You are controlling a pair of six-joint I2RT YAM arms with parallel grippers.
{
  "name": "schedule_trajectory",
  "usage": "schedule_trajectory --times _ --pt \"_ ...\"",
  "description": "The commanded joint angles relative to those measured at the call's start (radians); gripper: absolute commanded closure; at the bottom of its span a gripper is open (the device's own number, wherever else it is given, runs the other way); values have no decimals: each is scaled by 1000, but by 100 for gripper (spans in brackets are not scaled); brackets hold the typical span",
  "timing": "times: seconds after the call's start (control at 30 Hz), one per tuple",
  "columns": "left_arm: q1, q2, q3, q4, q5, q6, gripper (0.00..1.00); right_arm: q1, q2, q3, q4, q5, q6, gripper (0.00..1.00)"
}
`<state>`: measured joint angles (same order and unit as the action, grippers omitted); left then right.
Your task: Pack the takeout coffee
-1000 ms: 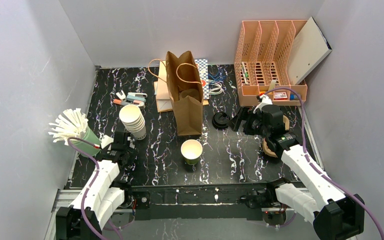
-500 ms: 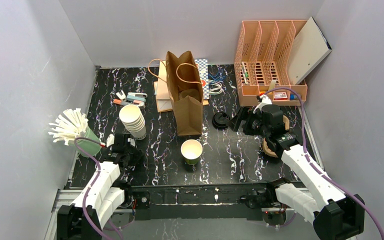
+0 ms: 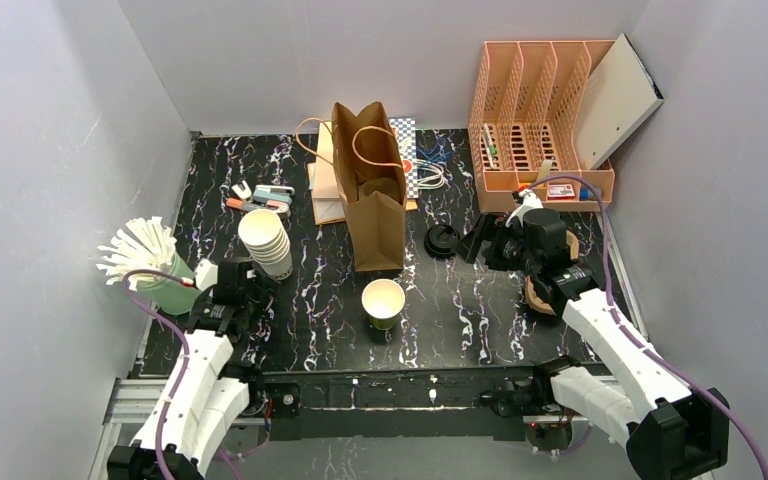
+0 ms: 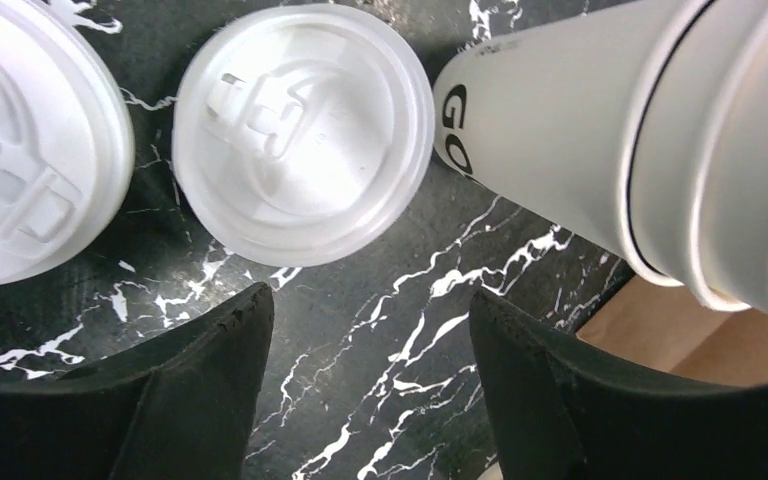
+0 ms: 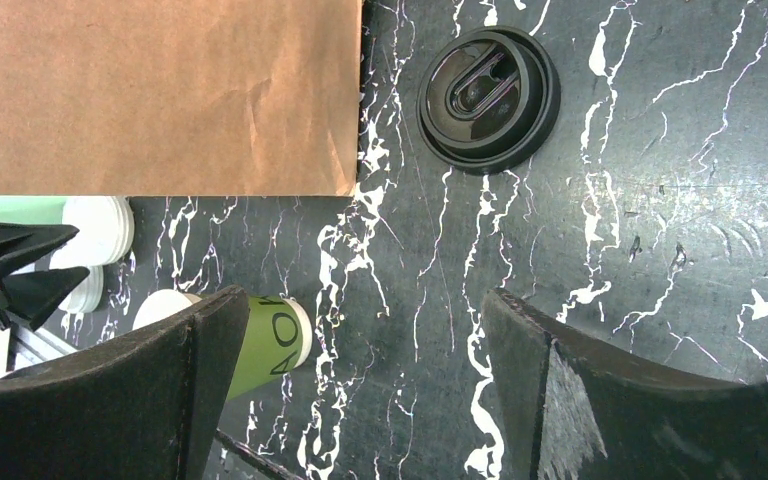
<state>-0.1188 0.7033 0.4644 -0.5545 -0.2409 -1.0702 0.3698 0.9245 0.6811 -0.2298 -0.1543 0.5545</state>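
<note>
White lid (image 4: 303, 130), cup stack (image 4: 610, 130) just beside

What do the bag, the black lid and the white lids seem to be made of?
Bag: brown paper, matte, faintly creased. Black lid: probably moulded plastic, slight sheen. White lids: probably thin plastic, semi-matte, embossed sip tab.

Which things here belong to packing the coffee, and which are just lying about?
Job: green cup, lidless; two white sip lids; brown paper bag.
Lying about: stack of cream cups; black lid; orange file rack; green holder of white sticks.
</note>
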Motion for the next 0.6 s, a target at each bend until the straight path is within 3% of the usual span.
schedule_trajectory --times 0.0,0.23,0.57 --pt "4 9 -6 -36 -117 -88 35 5 -14 48 24 -5 0 4" --pt "4 127 -16 -6 -154 -176 48 5 -38 46 5 18 -18 3" --pt "4 141 -41 -2 -194 -227 40 5 -42 41 2 35 -27 3"
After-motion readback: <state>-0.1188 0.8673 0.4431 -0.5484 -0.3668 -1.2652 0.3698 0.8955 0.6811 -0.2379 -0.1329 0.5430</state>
